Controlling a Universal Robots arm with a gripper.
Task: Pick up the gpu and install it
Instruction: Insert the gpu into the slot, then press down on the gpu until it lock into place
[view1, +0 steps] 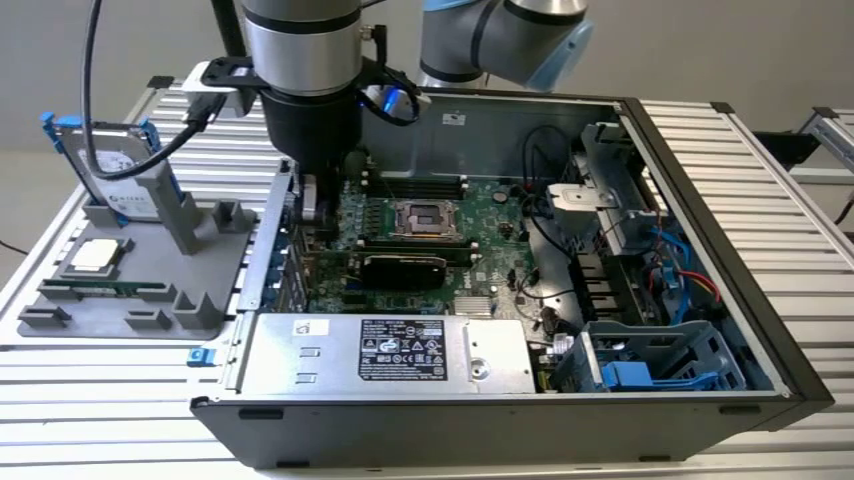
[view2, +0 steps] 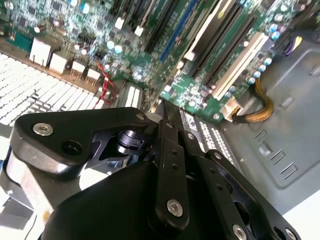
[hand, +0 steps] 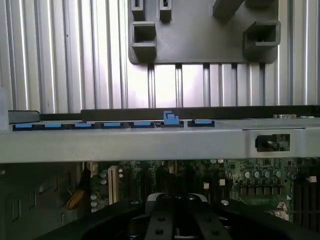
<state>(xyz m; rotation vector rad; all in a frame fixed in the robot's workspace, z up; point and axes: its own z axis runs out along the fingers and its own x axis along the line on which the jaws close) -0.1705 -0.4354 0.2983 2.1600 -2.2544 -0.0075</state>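
The gpu (view1: 400, 266), a card with a black fan shroud, stands on edge in a slot of the green motherboard (view1: 501, 255), just in front of the open CPU socket (view1: 424, 215). My gripper (view1: 312, 205) hangs low inside the open computer case, close to its rear wall at the exterior view's left and a little behind the gpu's bracket end. It does not touch the card. In both wrist views the black fingers (view2: 165, 130) meet at their tips, so the gripper (view2: 161, 107) (hand: 175, 200) is shut with nothing seen between them, above the board's expansion slots (view2: 235, 65).
A grey fixture (view1: 200, 300) beside the case holds a hard drive in a blue frame (view1: 114, 165), a CPU (view1: 91, 255) and a RAM stick (view1: 107, 290). The power supply (view1: 387, 350) and a drive cage (view1: 654, 365) fill the case's near side. Cables (view1: 561, 240) run along its right.
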